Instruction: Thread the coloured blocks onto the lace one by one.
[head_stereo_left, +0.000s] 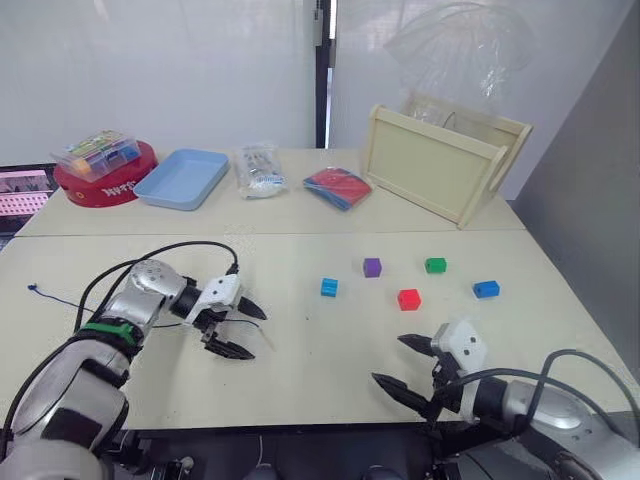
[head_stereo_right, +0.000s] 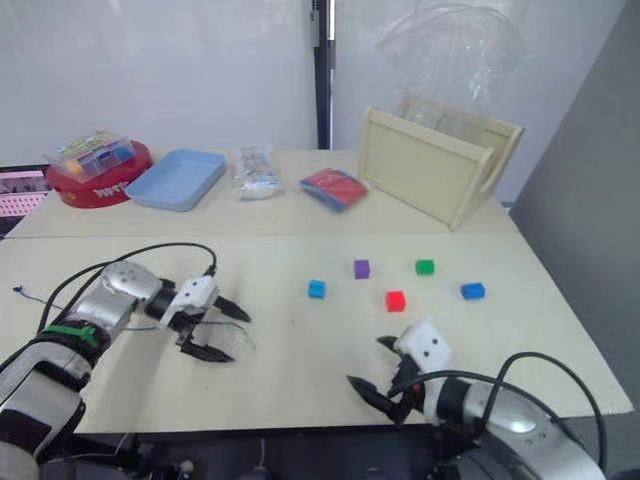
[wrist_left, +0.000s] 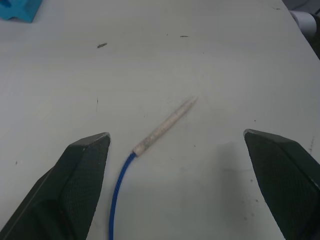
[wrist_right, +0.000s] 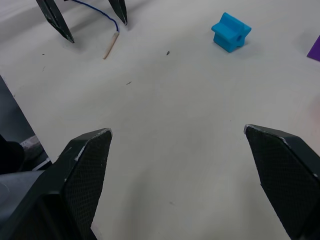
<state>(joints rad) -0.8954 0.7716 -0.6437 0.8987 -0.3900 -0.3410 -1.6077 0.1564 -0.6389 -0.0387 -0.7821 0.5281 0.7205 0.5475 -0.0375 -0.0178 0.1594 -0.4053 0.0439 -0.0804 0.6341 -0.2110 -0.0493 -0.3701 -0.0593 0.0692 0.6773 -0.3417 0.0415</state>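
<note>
A pale table (head_stereo_left: 300, 380) carries 5 small blocks in its right half: cyan (head_stereo_left: 329, 287), purple (head_stereo_left: 372, 267), green (head_stereo_left: 435, 265), red (head_stereo_left: 408, 299), blue (head_stereo_left: 486, 289). The left gripper (head_stereo_left: 243, 329) gapes wide over the lace's (wrist_left: 118, 187) pale tip (wrist_left: 165, 125). The right gripper (head_stereo_left: 402, 362) is spread wide, empty. Writing on the red tin (head_stereo_left: 105, 180) is unreadable.

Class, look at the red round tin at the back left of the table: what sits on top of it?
On the red tin rests a clear box of mixed coloured pieces. The tin's lid is closed, so its contents cannot be seen.
</note>
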